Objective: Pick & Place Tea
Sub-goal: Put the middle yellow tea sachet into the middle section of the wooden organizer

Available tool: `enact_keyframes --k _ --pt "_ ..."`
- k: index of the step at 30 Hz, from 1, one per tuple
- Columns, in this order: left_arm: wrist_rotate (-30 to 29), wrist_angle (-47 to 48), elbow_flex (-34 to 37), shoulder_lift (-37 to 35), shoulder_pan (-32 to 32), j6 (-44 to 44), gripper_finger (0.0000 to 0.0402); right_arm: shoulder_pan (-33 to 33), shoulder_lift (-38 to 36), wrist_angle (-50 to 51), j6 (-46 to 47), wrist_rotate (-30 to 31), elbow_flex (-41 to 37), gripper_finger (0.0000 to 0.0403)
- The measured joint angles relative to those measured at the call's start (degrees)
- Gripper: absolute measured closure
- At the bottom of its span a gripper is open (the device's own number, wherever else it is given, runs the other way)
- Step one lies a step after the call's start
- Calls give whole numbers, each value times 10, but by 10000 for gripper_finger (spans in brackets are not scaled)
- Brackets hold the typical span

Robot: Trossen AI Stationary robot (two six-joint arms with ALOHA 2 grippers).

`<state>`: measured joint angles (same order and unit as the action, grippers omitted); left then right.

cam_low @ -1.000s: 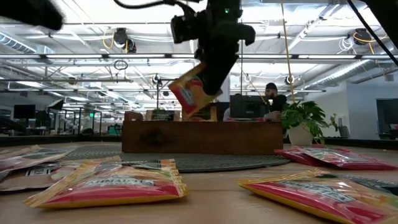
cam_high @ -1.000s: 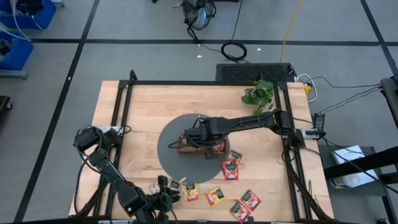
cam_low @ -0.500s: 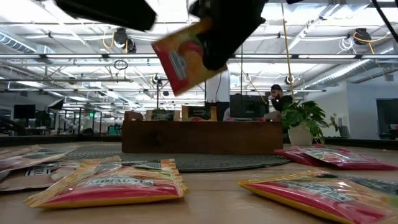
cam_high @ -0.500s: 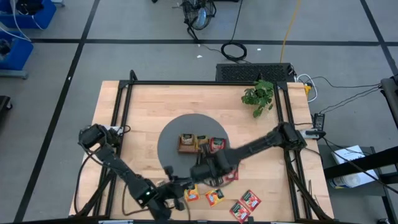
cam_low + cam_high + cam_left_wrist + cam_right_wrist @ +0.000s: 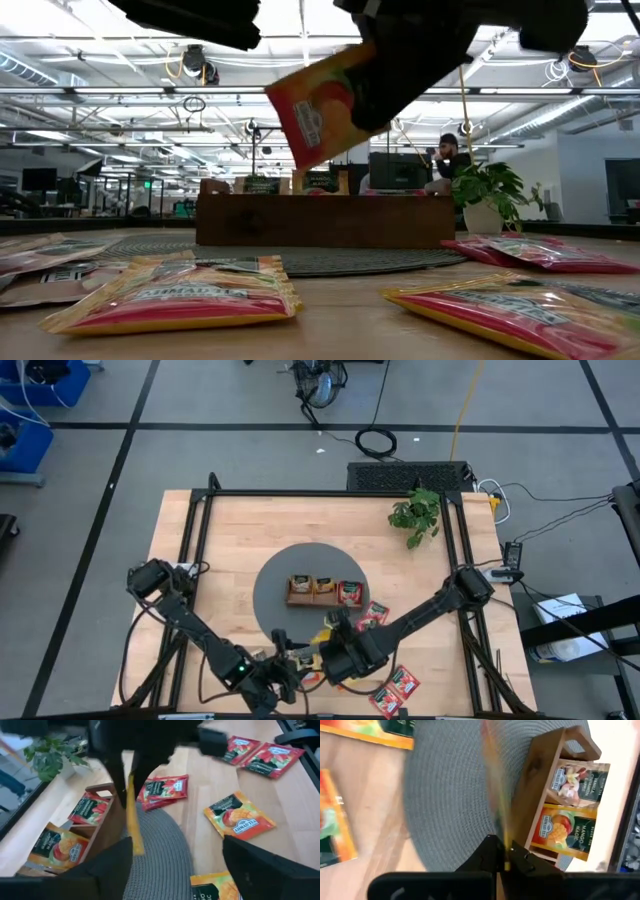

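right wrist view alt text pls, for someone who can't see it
The right gripper is shut on an orange tea sachet seen edge-on, held above a round grey mat. Beside it, a wooden tray holds a beige-white sachet and an orange mango sachet.

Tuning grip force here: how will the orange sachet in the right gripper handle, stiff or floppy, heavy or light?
Probably light and fairly stiff: the orange sachet hangs flat, tilted, unbent from the right gripper, pinched by one edge. Its glossy foil may slip.
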<state>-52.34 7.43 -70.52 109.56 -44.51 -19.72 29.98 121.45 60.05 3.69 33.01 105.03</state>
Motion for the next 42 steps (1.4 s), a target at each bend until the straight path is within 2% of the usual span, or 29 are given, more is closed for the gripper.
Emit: enact_keyframes --k 6,12,17,24,25,29,32,36,40,42 --pt "0 2 0 0 13 -1 75 0 0 -46 -15 -4 -11 403" --pt "69 30 0 0 66 -52 114 -3 0 -106 -40 -41 -11 403" --pt "97 47 0 0 83 -61 193 -3 0 -98 -42 -33 -11 403" --pt "86 45 -1 0 76 -40 369 -3 0 -97 -34 -31 -11 403" --pt "86 46 -1 0 76 -38 382 -3 0 -97 -38 -31 -11 403" --pt "88 49 -1 0 74 -37 375 -3 0 -96 -73 -48 -11 400" --pt "88 54 -1 0 69 -31 377 1 -5 -107 -87 -74 -11 383" --pt "70 61 -1 0 63 -33 388 5 -25 -117 -91 -76 -11 347" --pt "46 60 -1 0 59 -32 377 7 -50 -117 -75 -76 -12 297" --pt "34 59 -1 0 54 -30 378 10 -75 -152 -72 -80 -35 275"
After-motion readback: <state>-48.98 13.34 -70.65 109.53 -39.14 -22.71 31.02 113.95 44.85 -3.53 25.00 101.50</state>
